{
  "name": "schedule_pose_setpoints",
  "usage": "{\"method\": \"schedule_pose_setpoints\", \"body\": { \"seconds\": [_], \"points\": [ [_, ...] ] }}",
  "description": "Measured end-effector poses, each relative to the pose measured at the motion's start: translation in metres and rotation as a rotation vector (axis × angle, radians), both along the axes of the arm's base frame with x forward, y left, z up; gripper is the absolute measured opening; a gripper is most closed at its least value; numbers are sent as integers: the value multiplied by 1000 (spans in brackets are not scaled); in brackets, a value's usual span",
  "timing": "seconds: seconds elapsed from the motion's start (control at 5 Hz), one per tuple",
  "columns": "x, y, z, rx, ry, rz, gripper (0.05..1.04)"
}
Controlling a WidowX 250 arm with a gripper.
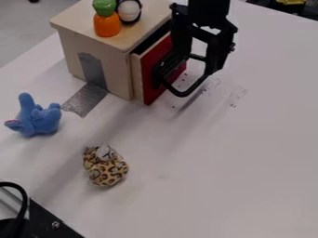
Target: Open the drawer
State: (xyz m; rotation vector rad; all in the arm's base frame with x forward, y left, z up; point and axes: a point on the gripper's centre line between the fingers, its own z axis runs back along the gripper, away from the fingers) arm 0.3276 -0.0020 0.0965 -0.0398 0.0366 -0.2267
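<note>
One drawer (148, 88) seemed opened just a bit; more pulling was needed. The jaws were spread apart.

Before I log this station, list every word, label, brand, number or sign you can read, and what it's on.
None readable.
Small dark marks on the white tabletop, right of the red drawer front: too small to tell if they are writing.
Grey tape by the pale wooden cabinet: no legible text.
</note>
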Motion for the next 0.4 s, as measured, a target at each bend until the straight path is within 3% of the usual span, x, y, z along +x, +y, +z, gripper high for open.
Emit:
{"method": "schedule_pose_setpoints", "body": {
  "seconds": [0.2, 0.4],
  "points": [
    [-4, -1, -12, 0, 42, 2, 1000],
    [-2, -1, -28, -6, 36, 65, 1000]
  ]
}}
